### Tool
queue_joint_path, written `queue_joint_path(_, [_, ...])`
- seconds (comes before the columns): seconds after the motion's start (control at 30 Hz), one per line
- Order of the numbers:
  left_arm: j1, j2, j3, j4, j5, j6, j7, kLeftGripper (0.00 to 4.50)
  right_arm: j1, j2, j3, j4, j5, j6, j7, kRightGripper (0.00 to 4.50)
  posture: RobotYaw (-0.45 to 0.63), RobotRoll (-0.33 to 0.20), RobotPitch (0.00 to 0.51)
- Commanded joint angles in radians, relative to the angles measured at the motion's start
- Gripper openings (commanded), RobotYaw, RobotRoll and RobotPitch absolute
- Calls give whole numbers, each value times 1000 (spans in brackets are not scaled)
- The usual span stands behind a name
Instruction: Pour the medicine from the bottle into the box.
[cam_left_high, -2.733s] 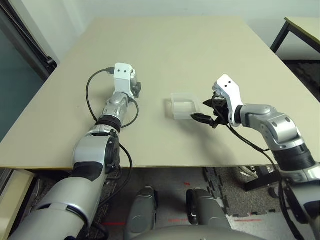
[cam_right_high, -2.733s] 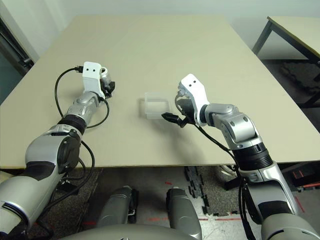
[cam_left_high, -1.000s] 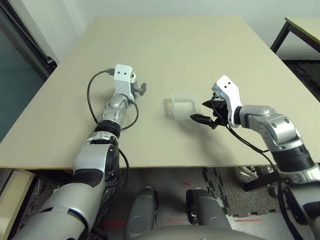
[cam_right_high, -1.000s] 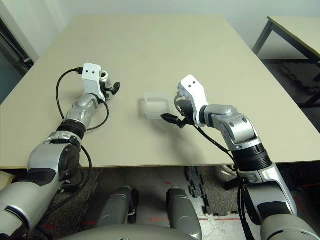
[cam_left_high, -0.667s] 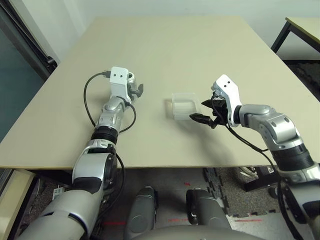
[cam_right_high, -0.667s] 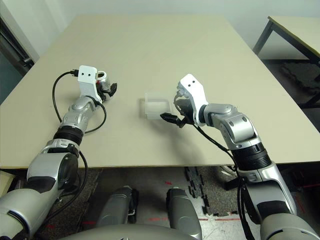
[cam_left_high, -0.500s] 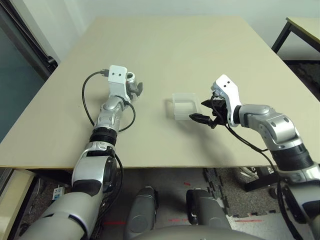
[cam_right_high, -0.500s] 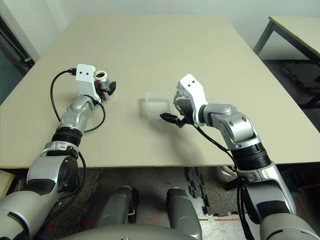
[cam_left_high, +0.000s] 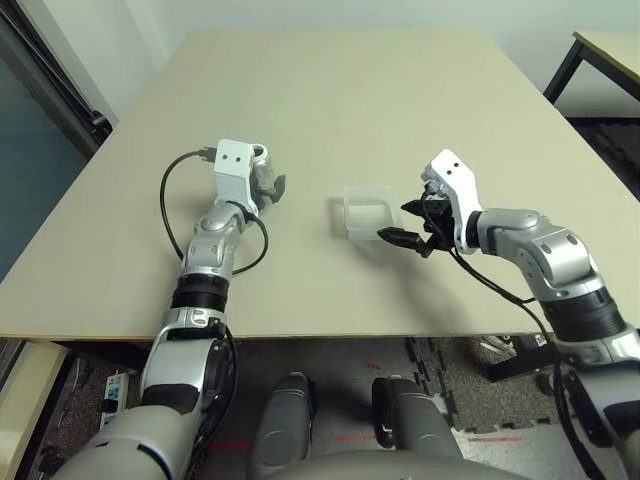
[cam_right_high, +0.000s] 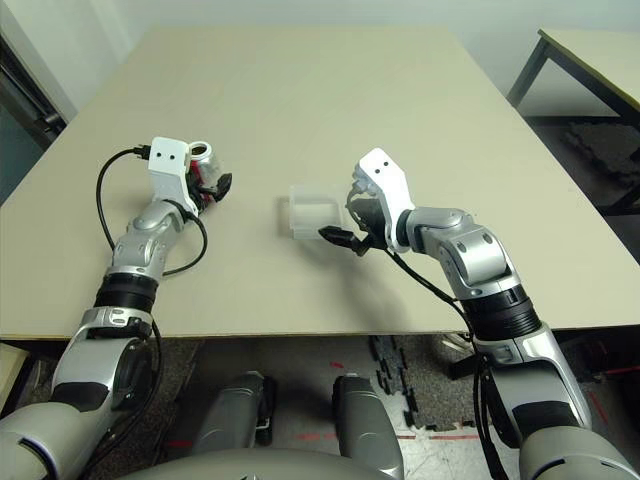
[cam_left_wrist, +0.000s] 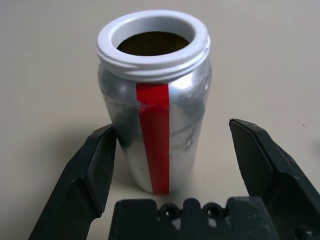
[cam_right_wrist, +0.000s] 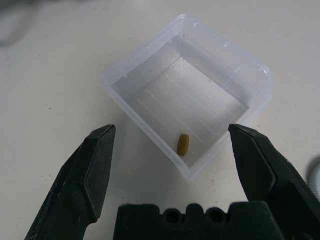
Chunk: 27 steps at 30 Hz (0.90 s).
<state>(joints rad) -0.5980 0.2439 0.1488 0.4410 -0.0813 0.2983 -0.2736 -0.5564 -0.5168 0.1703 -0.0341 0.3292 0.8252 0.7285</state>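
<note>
Right gripper (cam_left_high: 402, 224) is hovering with fingers wide just short of the box (cam_right_wrist: 187, 97), touching nothing; one yellow pill (cam_right_wrist: 183, 144) is sitting inside, so the pour looks done. Further left, the left gripper (cam_left_wrist: 172, 155) is also standing spread, straddling the bottle (cam_left_wrist: 156, 95) — upright on the table (cam_left_high: 330, 90), mouth uncapped, apparently released rather than gripped.

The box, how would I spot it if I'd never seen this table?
Find the big beige table, then look near its front edge, between the two robot arms. The box sits just ahead of the right claw. It is see-through, square and low, with one small yellowish pill inside.
</note>
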Motion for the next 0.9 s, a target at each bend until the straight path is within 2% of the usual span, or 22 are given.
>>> queue_joint_path(0.03, [62,-1,-6,-120,-19,63,8,4469,8,0,-7,0,-2,1,3,4500,156,0,105])
queue_joint_path(0.37, [159,23,43,-351,-49,198,46,4469,5,-1,-8,16,-6,-10,10,4500,176,0,105])
queue_joint_path(0.57, [254,32,63,-566,-80,321,56,4469,26,-14,-36,-25,14,14,5,4500,190,0,105])
queue_joint_path(0.67, [308,57,93,-707,-117,404,46,4469,54,-13,-139,-101,78,50,-16,4500,201,0,102])
queue_joint_path(0.77, [348,93,172,-802,-149,448,55,4469,69,48,-332,-152,150,31,-121,4500,198,0,103])
queue_joint_path(0.83, [366,111,237,-805,-161,426,65,4469,83,86,-444,-127,123,-52,-234,4500,187,0,104])
queue_joint_path(0.9, [374,117,259,-799,-159,409,76,4469,94,89,-484,-101,95,-110,-281,4500,183,0,104])
